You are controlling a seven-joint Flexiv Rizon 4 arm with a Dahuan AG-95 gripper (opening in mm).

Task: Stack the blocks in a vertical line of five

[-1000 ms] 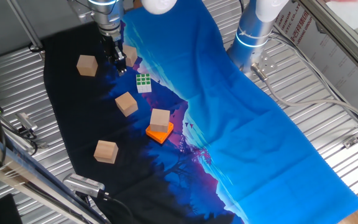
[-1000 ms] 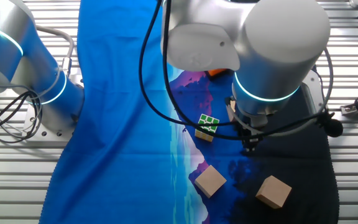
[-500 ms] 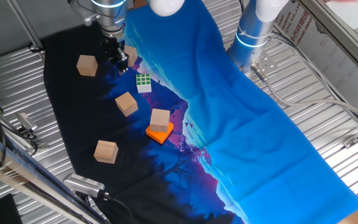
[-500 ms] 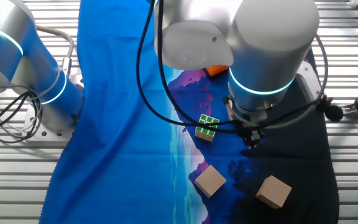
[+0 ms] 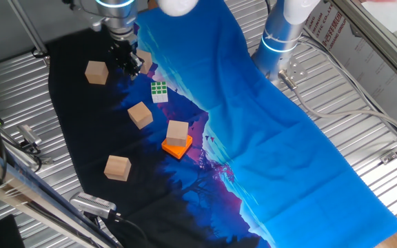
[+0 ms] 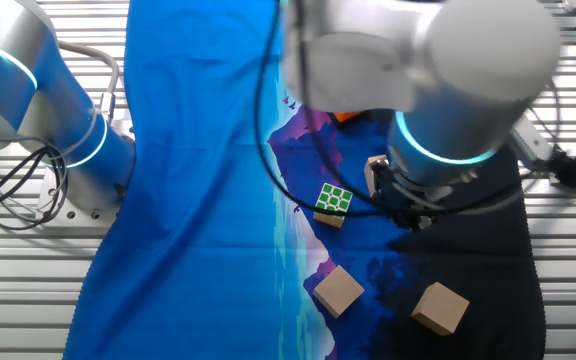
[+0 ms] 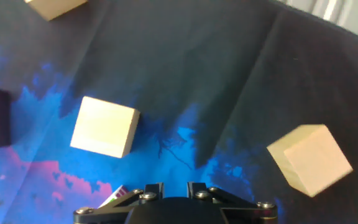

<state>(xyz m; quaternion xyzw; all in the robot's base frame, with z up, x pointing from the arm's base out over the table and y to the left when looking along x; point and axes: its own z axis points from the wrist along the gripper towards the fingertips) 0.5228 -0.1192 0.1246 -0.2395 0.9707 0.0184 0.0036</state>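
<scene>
Several tan wooden blocks lie apart on the dark cloth: one at the far left, one in the middle, one near the front. A fourth block rests on the orange square. Another block sits just right of my gripper, partly hidden by the arm in the other fixed view. The gripper hangs above the cloth with its fingers close together and nothing between them. In the hand view the gripper looks down on three blocks.
A green-and-white puzzle cube lies right of the gripper. The blue cloth covers the right half of the table. A second arm's base stands at the back. Ribbed metal table and cables border the cloth.
The gripper has turned slightly at the wrist, staying in the same place. No block has moved.
</scene>
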